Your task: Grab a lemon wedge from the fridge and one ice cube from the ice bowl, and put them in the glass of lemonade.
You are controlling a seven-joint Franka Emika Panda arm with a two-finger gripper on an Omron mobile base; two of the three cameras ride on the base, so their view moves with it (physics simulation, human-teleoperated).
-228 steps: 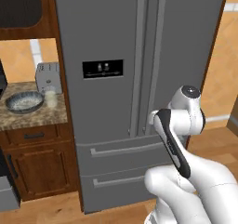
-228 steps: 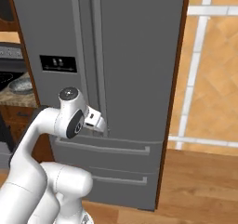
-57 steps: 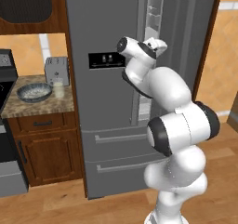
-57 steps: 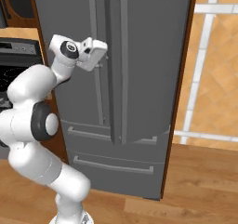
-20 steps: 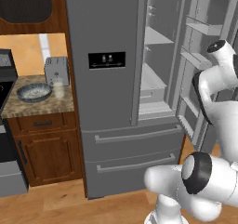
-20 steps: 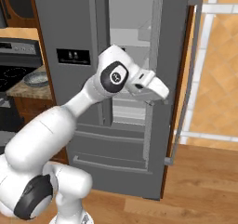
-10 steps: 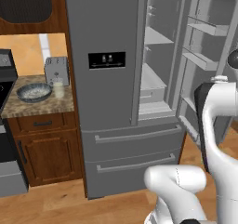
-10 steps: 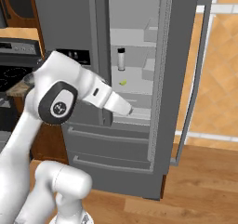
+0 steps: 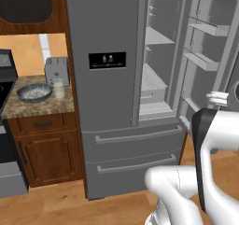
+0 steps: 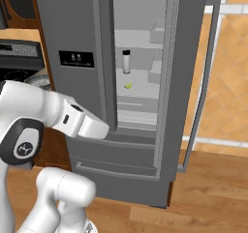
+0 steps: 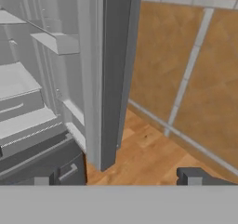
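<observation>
One lemon wedge [image 10: 128, 86] is lying on a shelf inside the fridge [image 10: 72, 29], beside a small upright bottle [image 10: 126, 61], well apart from the gripper [image 11: 118, 177], which is facing the open right door's edge with jaws spread wide and nothing between them. Left of the fridge, the ice bowl [image 9: 34, 92], glass of lemonade [image 9: 59, 89] and toaster [image 9: 57, 71] are sitting on a speckled counter [image 9: 42, 108] above wood flooring [image 11: 148, 153].

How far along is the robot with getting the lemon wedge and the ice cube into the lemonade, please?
Done: the fridge has its right door swung open. In hand: nothing; the gripper is open and empty beside that door's edge. Left: the lemon wedge lies on a fridge shelf, and the ice bowl and glass of lemonade stand untouched on the counter.
</observation>
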